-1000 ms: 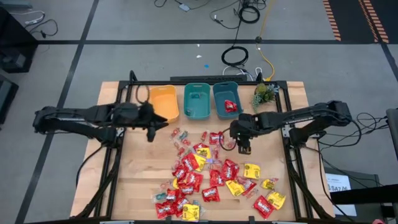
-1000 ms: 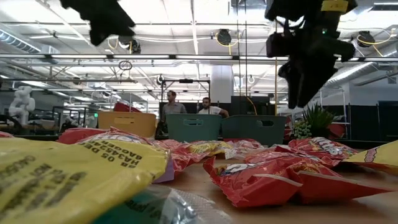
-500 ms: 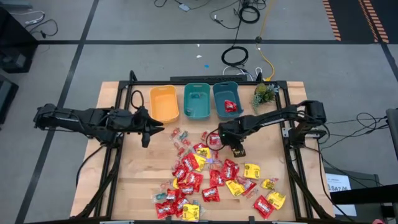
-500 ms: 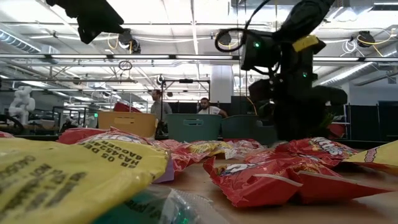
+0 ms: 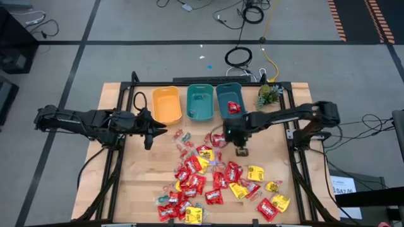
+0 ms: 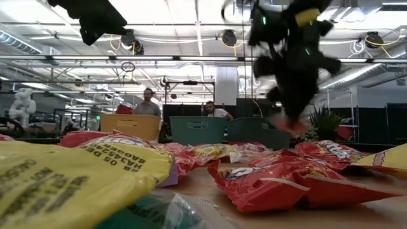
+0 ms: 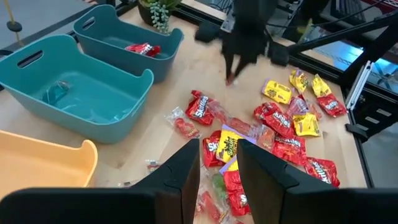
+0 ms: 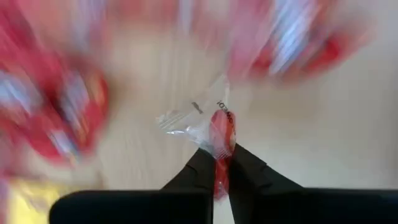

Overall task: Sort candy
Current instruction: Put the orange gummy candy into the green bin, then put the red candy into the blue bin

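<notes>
The candy lies in a loose heap (image 5: 211, 180) on the wooden table's near half: red packets, yellow packets and small clear-wrapped pieces. My right gripper (image 5: 240, 150) hangs over the heap's far right edge, pointing steeply down, shut on one small clear-wrapped red piece (image 8: 222, 134). In the low view that piece shows as a pink blur (image 6: 285, 123) under the fingers, above the table. My left gripper (image 7: 217, 149) waits open and empty in front of the yellow bin (image 5: 166, 104), above the table's left part (image 5: 153, 131). My right gripper pinches the red sweet's near end (image 8: 220, 157) between its two fingertips, coming from above. The clear wrapper's loose tail (image 8: 186, 119) sticks out beyond the fingers. The piece is lifted clear of the table.
Along the far edge stand a yellow bin, a teal bin (image 5: 199, 102) with two small pieces inside, and a second teal bin (image 5: 229, 101) holding a red packet. A small green plant (image 5: 268, 94) stands at the far right. Two people stand in the room behind.
My right gripper has dropped to the table at the heap's far right edge, shut on the small clear-wrapped piece, and come up a little with it, so the piece is now clear of the table.
</notes>
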{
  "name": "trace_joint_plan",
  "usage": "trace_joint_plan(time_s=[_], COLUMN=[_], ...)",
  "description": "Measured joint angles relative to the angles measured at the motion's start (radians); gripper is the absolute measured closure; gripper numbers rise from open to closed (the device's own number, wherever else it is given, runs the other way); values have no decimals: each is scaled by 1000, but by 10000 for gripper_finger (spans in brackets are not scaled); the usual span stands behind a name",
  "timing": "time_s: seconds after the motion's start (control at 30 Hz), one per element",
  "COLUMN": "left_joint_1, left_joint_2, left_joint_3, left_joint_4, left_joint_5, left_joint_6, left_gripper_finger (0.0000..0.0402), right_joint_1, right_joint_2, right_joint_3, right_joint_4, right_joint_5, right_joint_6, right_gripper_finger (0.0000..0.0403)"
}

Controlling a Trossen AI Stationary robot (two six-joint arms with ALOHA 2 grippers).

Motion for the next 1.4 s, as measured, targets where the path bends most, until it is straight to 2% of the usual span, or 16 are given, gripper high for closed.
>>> trace_joint_plan(time_s=[0.1, 0.17, 0.3, 0.43, 0.67, 0.83, 0.93, 1.1, 1.4], left_joint_1=[0, 0, 0, 0, 0, 0, 0, 0, 1], left_joint_2=[0, 0, 0, 0, 0, 0, 0, -36, -226], left_joint_3=[0, 0, 0, 0, 0, 0, 0, -33, -201], left_joint_4=[0, 0, 1, 1, 1, -11, -34, -28, 77], left_joint_5=[0, 0, -1, -2, -2, 36, 74, 78, 60], left_joint_6=[80, 162, 272, 277, 276, 273, 270, 252, 215], left_gripper_finger=[285, 285, 285, 285, 285, 285, 285, 285, 285], right_joint_1=[-21, -40, -87, -136, -236, -299, -333, -368, -367], right_joint_2=[-60, -74, -47, 55, 310, 461, 515, 547, 503], right_joint_3=[56, 129, 305, 498, 804, 932, 952, 953, 954], right_joint_4=[-43, -11, -21, -24, -24, -55, -97, -165, -171], right_joint_5=[9, 28, 69, 174, 197, 195, 194, 187, 183], right_joint_6=[69, 110, 79, 49, -3, 37, 71, 143, 124], right_gripper_finger=[382, 387, 399, 399, 399, 395, 371, 304, 204])
